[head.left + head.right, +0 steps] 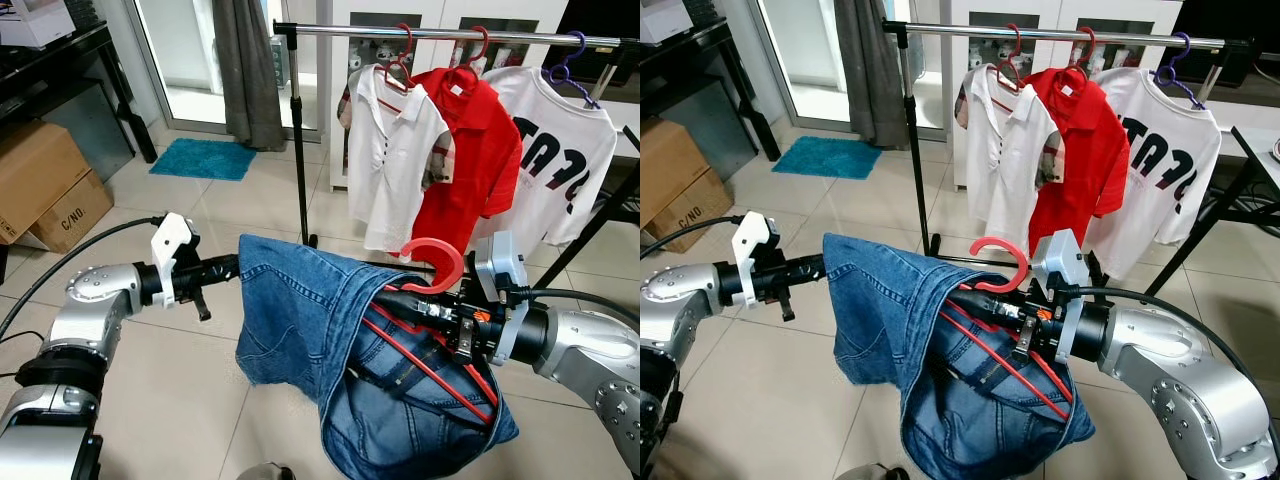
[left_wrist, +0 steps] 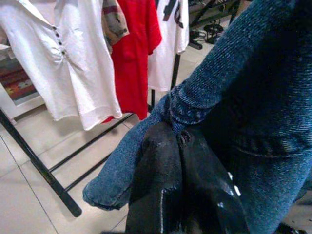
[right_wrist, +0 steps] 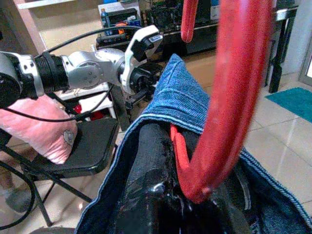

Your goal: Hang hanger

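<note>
A red hanger [image 1: 440, 262] carries blue jeans [image 1: 300, 310] draped over it, held in the air in front of me. My right gripper [image 1: 405, 302] is shut on the hanger just below its hook [image 3: 234, 97], its fingers partly buried in denim. My left gripper [image 1: 232, 266] is shut on the jeans' edge [image 2: 195, 102] at their left side. Behind stands a clothes rail [image 1: 440, 33] with a white shirt [image 1: 395, 150], a red shirt [image 1: 465, 150] and a printed white T-shirt [image 1: 560, 150] on hangers. The held hanger hangs well below the rail.
The rail's black upright [image 1: 298, 140] stands left of the shirts, with bare rail above it. Cardboard boxes [image 1: 40, 190] sit at the left, a teal mat [image 1: 205, 158] and a grey curtain [image 1: 248, 70] behind. A black chair [image 3: 83, 146] with a pink cushion [image 3: 39, 131] stands to my left.
</note>
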Robot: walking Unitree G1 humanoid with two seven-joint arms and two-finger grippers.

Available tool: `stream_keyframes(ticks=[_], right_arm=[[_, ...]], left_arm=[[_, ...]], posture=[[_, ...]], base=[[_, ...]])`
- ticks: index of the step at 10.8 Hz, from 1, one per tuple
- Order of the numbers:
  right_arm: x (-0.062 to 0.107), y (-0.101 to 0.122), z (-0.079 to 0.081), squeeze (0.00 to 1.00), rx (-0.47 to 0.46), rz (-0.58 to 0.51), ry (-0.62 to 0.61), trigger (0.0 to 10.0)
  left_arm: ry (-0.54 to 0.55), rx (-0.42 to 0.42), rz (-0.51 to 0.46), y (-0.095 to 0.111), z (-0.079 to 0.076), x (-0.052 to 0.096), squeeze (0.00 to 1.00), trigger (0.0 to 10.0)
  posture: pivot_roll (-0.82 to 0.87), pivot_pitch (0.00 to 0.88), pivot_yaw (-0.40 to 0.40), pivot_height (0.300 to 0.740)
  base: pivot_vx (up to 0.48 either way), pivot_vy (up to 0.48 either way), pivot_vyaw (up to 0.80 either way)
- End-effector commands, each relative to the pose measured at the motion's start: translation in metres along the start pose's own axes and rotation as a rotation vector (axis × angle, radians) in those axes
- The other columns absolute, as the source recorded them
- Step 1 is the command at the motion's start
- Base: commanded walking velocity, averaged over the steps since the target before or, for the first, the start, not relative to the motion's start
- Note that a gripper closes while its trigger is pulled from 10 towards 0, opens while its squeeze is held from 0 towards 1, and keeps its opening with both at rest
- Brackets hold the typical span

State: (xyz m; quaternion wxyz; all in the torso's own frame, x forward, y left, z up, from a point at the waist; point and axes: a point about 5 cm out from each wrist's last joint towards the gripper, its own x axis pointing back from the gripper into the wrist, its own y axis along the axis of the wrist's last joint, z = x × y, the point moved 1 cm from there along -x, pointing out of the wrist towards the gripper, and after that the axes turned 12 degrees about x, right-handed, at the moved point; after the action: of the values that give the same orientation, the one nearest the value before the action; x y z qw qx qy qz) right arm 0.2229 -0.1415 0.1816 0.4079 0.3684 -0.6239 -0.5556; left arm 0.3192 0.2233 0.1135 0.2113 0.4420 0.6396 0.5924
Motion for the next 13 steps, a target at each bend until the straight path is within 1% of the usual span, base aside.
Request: stream_keyframes(ticks=[1,3,5,6,7,8,11,12,13], right_arm=[[-0.002,0.013,0.003,0.00,0.041,-0.037,0.030,10.0],[-0.003,0.012,0.005,0.00,0.034,-0.046,0.027,10.0],[-0.002,0.012,0.005,0.00,0.027,-0.060,0.021,10.0],[-0.002,0.012,0.005,0.00,0.027,-0.061,0.018,10.0],[-0.001,0.011,0.003,0.00,0.028,-0.061,0.014,10.0],[0.000,0.011,0.002,0.00,0.031,-0.060,0.008,10.0],[0.001,0.012,0.000,0.00,0.034,-0.055,0.003,10.0],[0.001,0.011,-0.001,0.00,0.034,-0.051,0.005,10.0],[0.000,0.010,-0.002,0.00,0.035,-0.048,0.008,10.0]], left_arm=[[0.012,-0.005,-0.005,0.002,0.003,0.002,0.00,0.0],[0.070,0.015,-0.034,0.001,0.007,0.004,0.00,0.0],[0.235,0.052,-0.044,-0.005,0.019,0.007,0.00,0.0],[0.280,0.071,-0.043,-0.009,0.022,0.008,0.00,0.0],[0.324,0.076,-0.036,-0.013,0.025,0.009,0.00,0.0],[0.394,0.083,-0.018,-0.017,0.030,0.013,0.00,0.0],[0.651,0.143,0.057,-0.034,0.046,0.028,0.00,0.0],[0.672,0.149,0.066,-0.036,0.046,0.028,0.00,0.0],[0.663,0.147,0.053,-0.035,0.045,0.026,0.00,0.0]], posture=[[-0.16,0.000,0.078,0.740],[-0.15,0.000,0.086,0.740],[-0.14,0.000,0.094,0.740],[-0.14,0.000,0.095,0.740],[-0.14,0.000,0.095,0.740],[-0.14,0.000,0.094,0.740],[-0.14,0.000,0.086,0.740],[-0.14,0.000,0.076,0.740],[-0.13,0.000,0.070,0.740]], base=[[0.000,0.000,0.00],[0.000,0.000,0.00],[0.000,0.000,0.00],[0.000,0.000,0.00],[0.000,0.000,0.00],[0.000,0.000,0.00],[0.000,0.000,0.00],[0.000,0.000,0.00],[0.000,0.000,0.00]])
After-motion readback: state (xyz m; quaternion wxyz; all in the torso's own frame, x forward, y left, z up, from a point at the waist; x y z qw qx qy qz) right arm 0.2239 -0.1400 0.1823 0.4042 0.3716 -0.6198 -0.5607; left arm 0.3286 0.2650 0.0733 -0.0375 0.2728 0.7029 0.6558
